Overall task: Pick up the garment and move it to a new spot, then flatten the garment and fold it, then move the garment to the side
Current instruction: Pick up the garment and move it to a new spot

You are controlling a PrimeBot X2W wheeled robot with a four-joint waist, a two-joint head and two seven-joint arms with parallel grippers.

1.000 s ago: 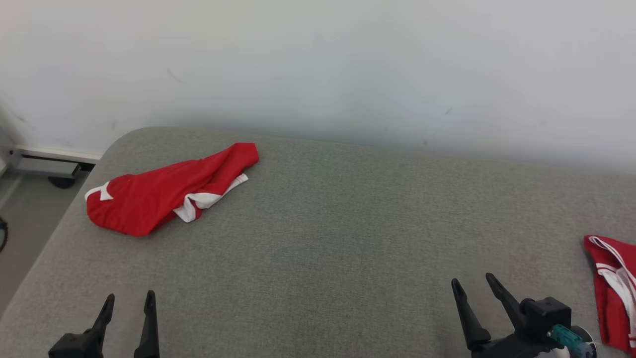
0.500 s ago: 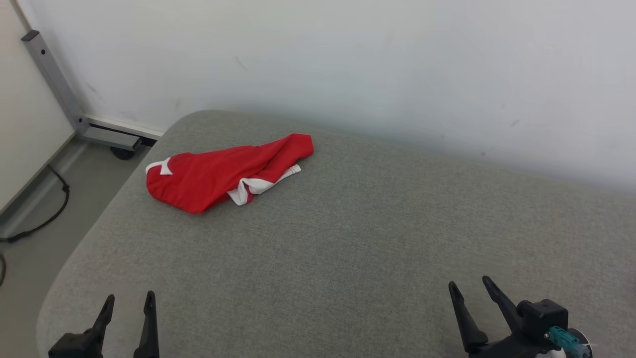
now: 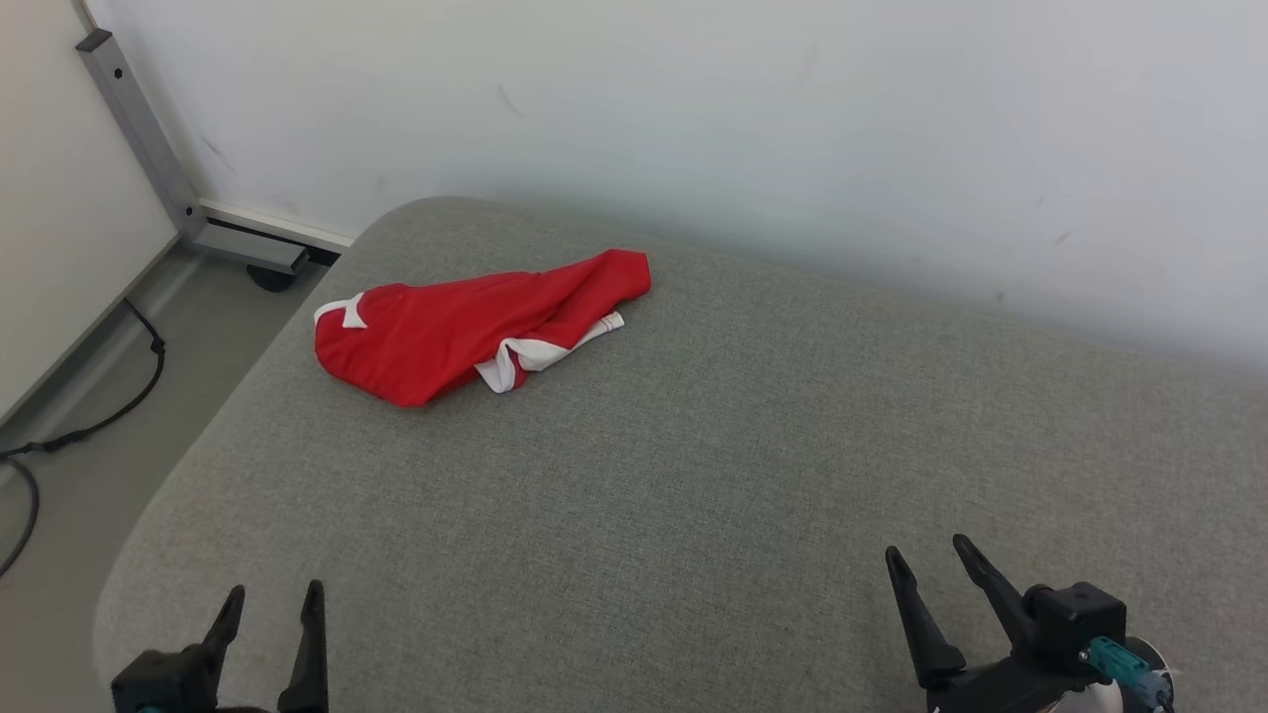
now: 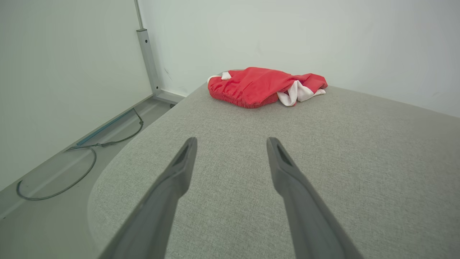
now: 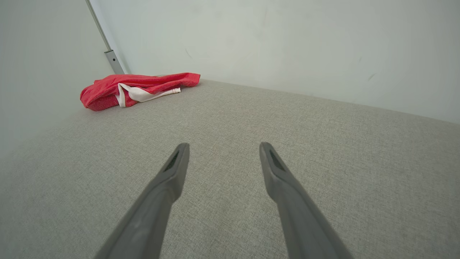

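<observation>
Head camera has swung left since a second ago; the shorts themselves lie as they did.

1. Red shorts [image 3: 466,332] [image 4: 258,86] [image 5: 133,88], white trim, crumpled in a heap near the far left corner of the grey fabric-covered bench [image 3: 693,475], close to the white wall [image 3: 693,119].
2. My left hand [image 3: 275,592] [image 4: 230,141], lower left, fingers spread wide, empty, low over the bench's near edge, well apart from the shorts.
3. My right hand [image 3: 926,550] [image 5: 224,145], lower right, equally spread, empty.
4. Grey metal post [image 3: 139,129], in the room corner beyond the bench.
5. Black cable [image 3: 89,426], on the floor [image 3: 79,495] to the left.
</observation>
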